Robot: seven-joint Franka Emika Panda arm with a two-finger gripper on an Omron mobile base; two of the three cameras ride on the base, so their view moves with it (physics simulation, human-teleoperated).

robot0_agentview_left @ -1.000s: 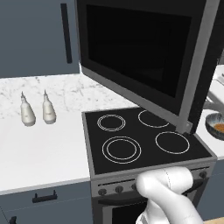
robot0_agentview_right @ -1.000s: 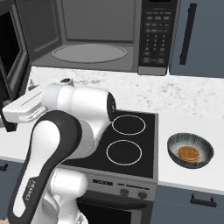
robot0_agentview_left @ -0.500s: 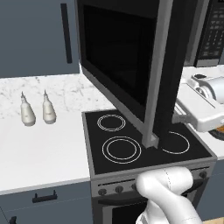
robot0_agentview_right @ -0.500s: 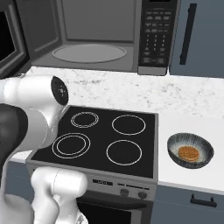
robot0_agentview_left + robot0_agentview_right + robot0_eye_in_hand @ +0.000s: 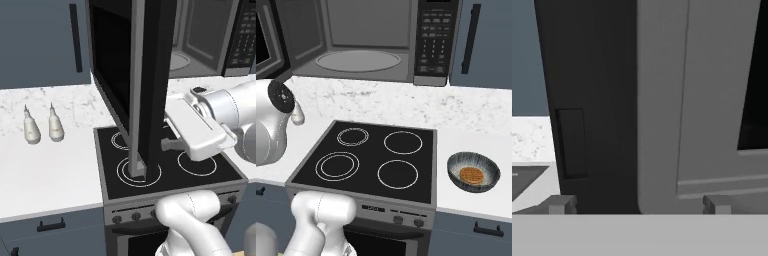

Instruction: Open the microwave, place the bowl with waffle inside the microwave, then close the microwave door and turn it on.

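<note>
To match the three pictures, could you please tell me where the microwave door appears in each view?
Left base view: the microwave door stands open, edge-on, at the centre, over the stovetop.
Right base view: a slice of the door sits at the upper left edge.
Hand view: the door is close up, across most of the picture.
Shared landmark: the stovetop, below the door in both base views.

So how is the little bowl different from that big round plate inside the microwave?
The small dark grey-blue bowl is deep and holds a brown-orange waffle; the flat grey round turntable plate holds nothing. The bowl sits on the white counter; the plate lies inside the open black microwave. Both are round.
</note>
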